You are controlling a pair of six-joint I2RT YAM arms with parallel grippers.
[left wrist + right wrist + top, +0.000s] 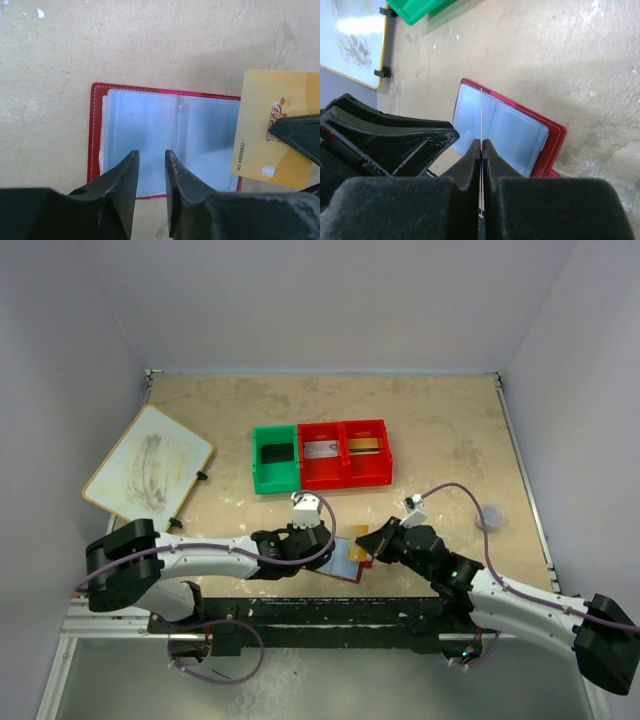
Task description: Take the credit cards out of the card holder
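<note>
The right gripper's (pixel 481 146) jaws are pressed together on a gold card (pixel 265 145). In the right wrist view the card is edge-on, a thin line running up from between the two black pads. In the left wrist view its printed face shows, with one pad over its right part. The card's left edge overlaps the right edge of the card holder (pixel 150 125), and it sits in front of the plastic, not under it.

The left gripper's (pixel 151 162) jaws stand a narrow gap apart with nothing between them. Their tips are over the near edge of the open holder, and pale blue sleeve shows in the gap. I cannot tell whether the tips press on it.

The holder lies open and flat on the table (pixel 440 430), red border outward and clear-blue sleeves facing up, between the two grippers near the front edge.

The left arm (pixel 200 560) stretches low from its base at the left toward the middle. The right arm (pixel 510 595) reaches in from the lower right, so the two grippers nearly meet over the holder.

Farther back sits the bin tray (pixel 345 483). A black card (pixel 272 453) is in its green compartment, a silver-grey card (pixel 322 450) in the middle red one and a gold-brown card (pixel 365 445) in the right red one. A white board (pixel 148 462) lies tilted at the left.
</note>
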